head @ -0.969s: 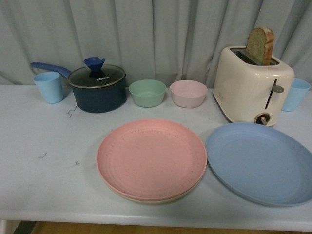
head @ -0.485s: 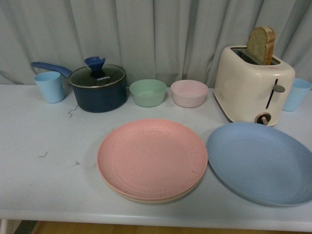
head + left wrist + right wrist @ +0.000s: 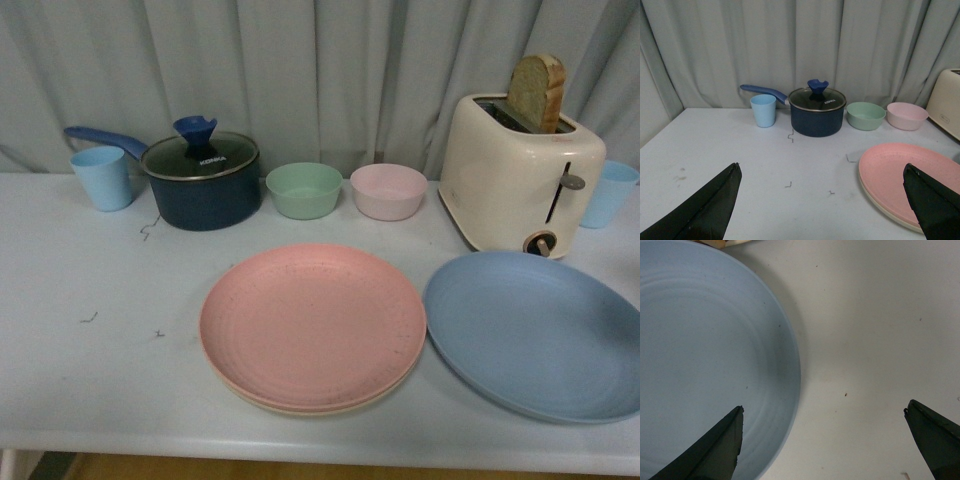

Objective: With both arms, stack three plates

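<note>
Pink plate rests on beige plate, centre frame; blue plate, lower right, awaits stacking. Right claw, over its rim, and left claw are fully open, empty.

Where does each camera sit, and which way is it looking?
Front view: on the robot's body, facing the curtain across the table; shows the pink plate on the beige plate, and the blue plate; no arms.
Left wrist view: on the left arm, looking across the table at the saucepan; left gripper open.
Right wrist view: on the right arm, looking straight down at the blue plate's rim; right gripper open.
Shared: front and left wrist both see the pink plate.
</note>
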Robot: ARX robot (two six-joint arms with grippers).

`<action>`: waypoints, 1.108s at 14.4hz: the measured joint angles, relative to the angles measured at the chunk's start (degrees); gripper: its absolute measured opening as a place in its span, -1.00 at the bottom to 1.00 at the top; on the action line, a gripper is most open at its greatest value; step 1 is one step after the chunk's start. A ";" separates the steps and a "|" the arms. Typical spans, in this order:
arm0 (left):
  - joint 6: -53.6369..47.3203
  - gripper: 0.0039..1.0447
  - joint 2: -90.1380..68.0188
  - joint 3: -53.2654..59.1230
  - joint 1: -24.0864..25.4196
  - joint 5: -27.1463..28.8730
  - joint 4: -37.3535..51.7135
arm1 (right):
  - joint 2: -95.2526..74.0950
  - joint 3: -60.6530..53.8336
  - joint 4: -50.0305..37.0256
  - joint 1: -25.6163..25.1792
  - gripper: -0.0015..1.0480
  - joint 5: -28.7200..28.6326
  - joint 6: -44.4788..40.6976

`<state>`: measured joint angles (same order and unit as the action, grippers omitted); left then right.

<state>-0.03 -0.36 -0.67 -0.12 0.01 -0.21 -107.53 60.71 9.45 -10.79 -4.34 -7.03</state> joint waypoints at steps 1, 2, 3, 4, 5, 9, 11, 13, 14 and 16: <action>0.00 0.88 0.00 0.00 0.00 0.00 0.00 | -2.82 1.73 -0.28 0.83 0.87 1.42 0.11; 0.00 0.88 0.00 0.00 0.02 0.00 0.00 | -4.90 2.99 -0.72 1.55 0.87 1.81 0.17; 0.00 0.88 0.00 0.00 0.02 0.00 0.00 | -6.73 4.17 -0.96 2.23 0.87 2.34 0.61; 0.00 0.88 0.00 0.00 0.00 0.00 0.00 | -8.79 5.60 -1.46 2.99 0.87 2.54 1.60; 0.00 0.88 0.00 0.00 0.02 0.00 0.00 | -9.81 6.05 -1.97 3.65 0.87 2.51 2.12; 0.00 0.88 0.00 0.00 0.02 0.00 0.00 | -14.73 6.69 -5.64 4.46 0.87 4.15 5.57; 0.00 0.88 0.00 0.00 0.00 0.00 0.02 | -15.61 6.56 -6.14 4.44 0.87 4.11 6.16; 0.00 0.88 0.00 0.00 0.00 0.00 0.02 | -16.59 6.01 -6.97 4.44 0.78 4.07 6.67; 0.00 0.88 0.00 0.00 0.02 0.00 0.02 | -16.90 5.75 -8.35 4.42 0.33 4.35 7.37; 0.00 0.88 0.00 0.00 0.02 -0.02 0.00 | -16.94 5.16 -9.22 4.42 -0.08 4.17 7.56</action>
<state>-0.03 -0.36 -0.67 -0.10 -0.01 -0.21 -124.46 65.87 0.23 -6.37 -0.16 0.54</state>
